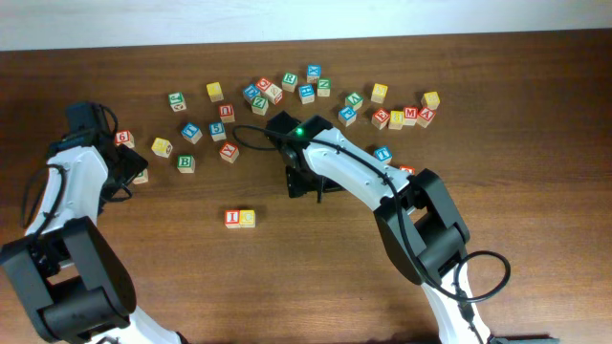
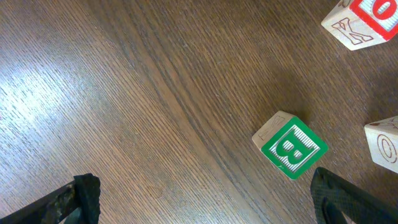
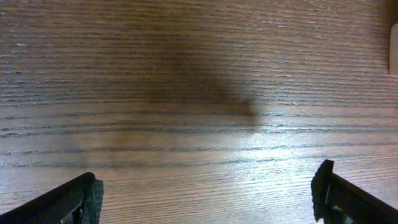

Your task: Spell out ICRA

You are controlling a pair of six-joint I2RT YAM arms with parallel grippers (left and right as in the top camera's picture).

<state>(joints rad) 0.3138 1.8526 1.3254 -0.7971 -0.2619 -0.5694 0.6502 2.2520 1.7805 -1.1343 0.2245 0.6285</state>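
Toward the near middle of the worktop, the red-lettered I cube and the yellow-faced C cube sit touching, I on the left. A green R cube lies among the scattered far cubes; the A cannot be made out. The left pincer is spread wide apart, with a green B cube near one finger. The right pincer is likewise apart, over bare wood.
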